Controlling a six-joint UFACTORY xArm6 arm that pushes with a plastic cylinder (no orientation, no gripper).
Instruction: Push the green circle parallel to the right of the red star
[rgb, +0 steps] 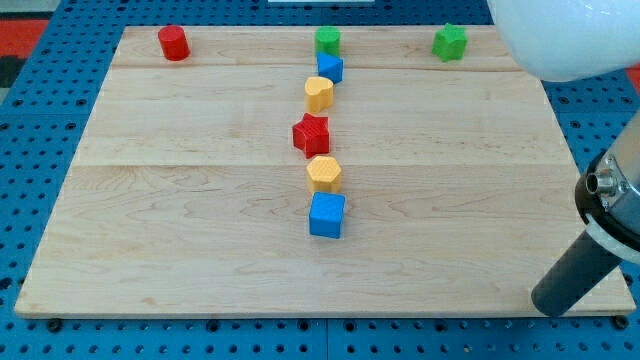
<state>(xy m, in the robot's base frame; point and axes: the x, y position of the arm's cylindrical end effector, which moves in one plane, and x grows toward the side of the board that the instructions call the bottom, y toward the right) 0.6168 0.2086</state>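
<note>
The green circle (327, 40) sits at the view's top centre, touching a small blue block (330, 68) just below it. The red star (311, 134) lies near the board's middle, in a column of blocks. A yellow block (319, 93) is above the star and a yellow hexagon (324, 173) is below it. My tip (553, 298) rests at the board's bottom right, far from both the green circle and the red star and touching no block.
A blue cube (327, 215) ends the column at the bottom. A red cylinder (173, 43) sits at the top left and a green star (450, 42) at the top right. The wooden board (180, 200) lies on a blue pegboard. A white arm part covers the top right corner.
</note>
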